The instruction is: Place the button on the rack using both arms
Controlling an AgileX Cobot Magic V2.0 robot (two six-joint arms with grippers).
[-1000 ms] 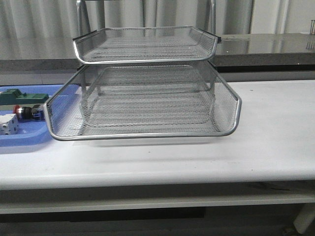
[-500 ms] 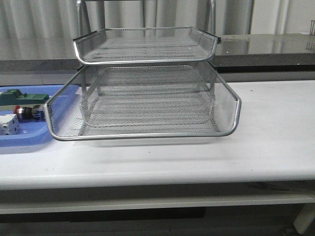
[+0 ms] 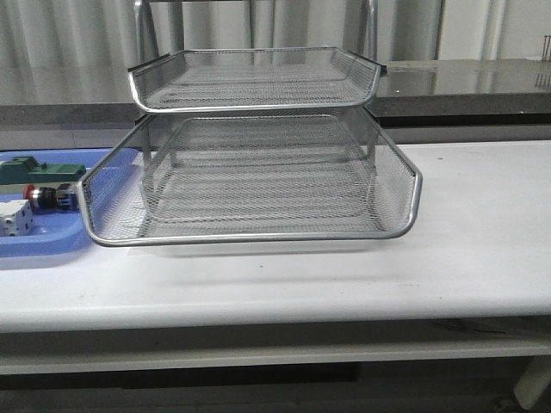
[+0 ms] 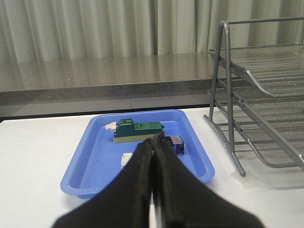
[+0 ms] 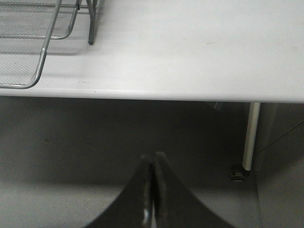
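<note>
My left tool and right tool, both pressed together and empty; the button, small, rigid, light, probably best pinched across its black body.

Button mostly hidden behind left gripper; rack top tier cut off; white cube half out of frame

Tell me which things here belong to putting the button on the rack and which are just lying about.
For the job:
button, lying in the blue tray
rack, standing on the table
left gripper, jaws shut
right gripper, jaws shut

Just lying about:
blue tray
green block
white cube
</note>
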